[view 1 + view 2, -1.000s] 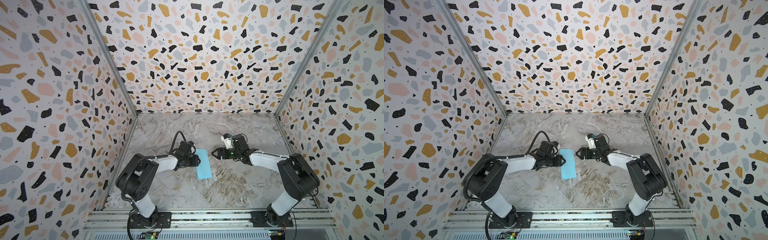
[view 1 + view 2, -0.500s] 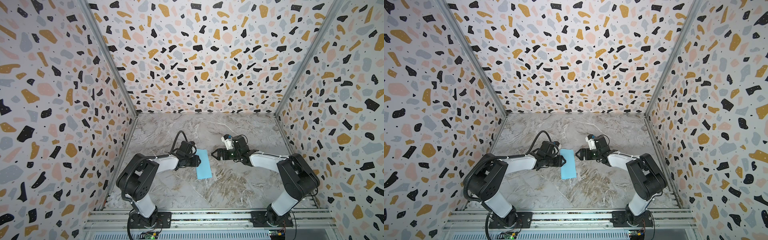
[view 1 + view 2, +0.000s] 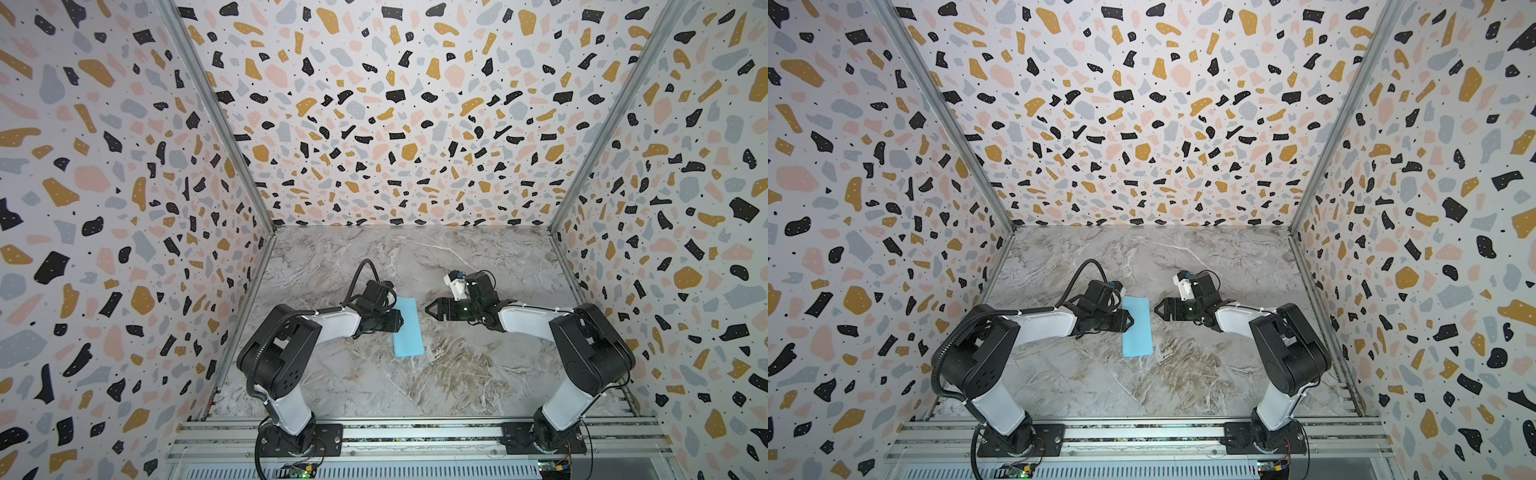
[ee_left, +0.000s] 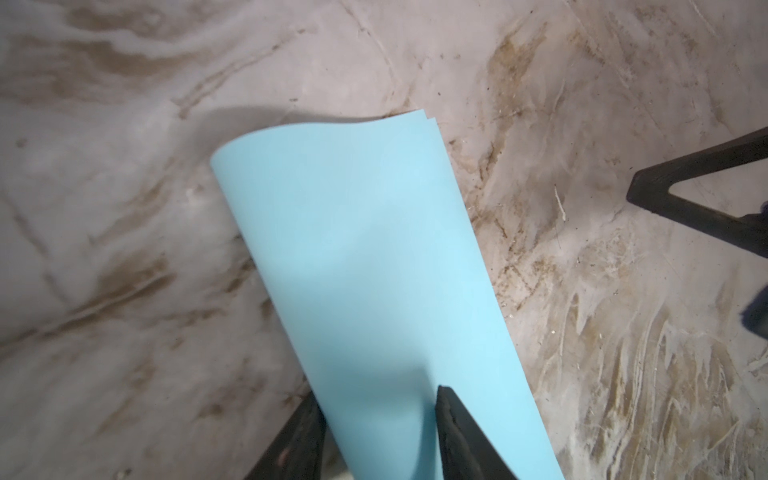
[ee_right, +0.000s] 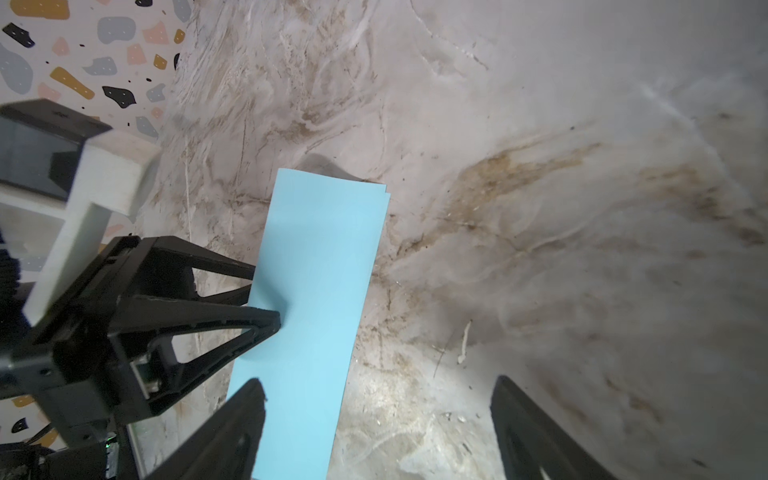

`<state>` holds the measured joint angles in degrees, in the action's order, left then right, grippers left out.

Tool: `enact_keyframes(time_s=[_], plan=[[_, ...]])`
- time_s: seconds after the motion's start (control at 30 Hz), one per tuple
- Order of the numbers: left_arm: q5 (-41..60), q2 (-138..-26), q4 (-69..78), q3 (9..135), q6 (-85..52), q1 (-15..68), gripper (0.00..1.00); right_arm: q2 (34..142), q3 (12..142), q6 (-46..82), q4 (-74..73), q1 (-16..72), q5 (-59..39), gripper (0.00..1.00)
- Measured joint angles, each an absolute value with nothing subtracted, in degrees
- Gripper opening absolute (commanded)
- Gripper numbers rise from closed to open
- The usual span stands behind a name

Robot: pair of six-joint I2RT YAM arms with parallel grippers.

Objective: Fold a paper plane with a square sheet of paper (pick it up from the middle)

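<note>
The square sheet of paper [image 3: 409, 332] [image 3: 1138, 332] is light blue and lies folded in half as a long strip on the marble table. My left gripper [image 3: 400, 322] [image 3: 1130, 321] sits at the strip's left long edge, about midway along it. In the left wrist view the paper [image 4: 365, 249] bulges up between the jaws of that gripper [image 4: 378, 411], one finger on top and one behind the edge, part open around it. My right gripper [image 3: 430, 309] [image 5: 378, 382] hovers open just right of the strip [image 5: 320, 270], holding nothing. No paper plane is in view.
The marble tabletop [image 3: 457, 374] is boxed in by terrazzo-patterned walls [image 3: 374, 124] on three sides, with an aluminium rail [image 3: 415, 432] along the front. The right arm's fingertip [image 4: 665, 195] shows at the edge of the left wrist view.
</note>
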<state>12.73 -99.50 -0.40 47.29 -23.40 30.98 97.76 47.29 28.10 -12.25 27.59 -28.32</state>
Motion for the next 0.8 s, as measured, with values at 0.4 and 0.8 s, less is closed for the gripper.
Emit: enact_keyframes(time_s=[0.4, 0.8], plan=[[13.2, -99.5, -1.1, 47.7, -21.1, 31.0, 0.50, 100.2, 47.3, 29.5, -13.3, 27.7, -32.8, 0.72], [13.1, -99.3, -1.9, 48.4, -20.2, 31.0, 0.45, 100.2, 47.3, 29.5, -13.3, 27.7, -32.8, 0.70]])
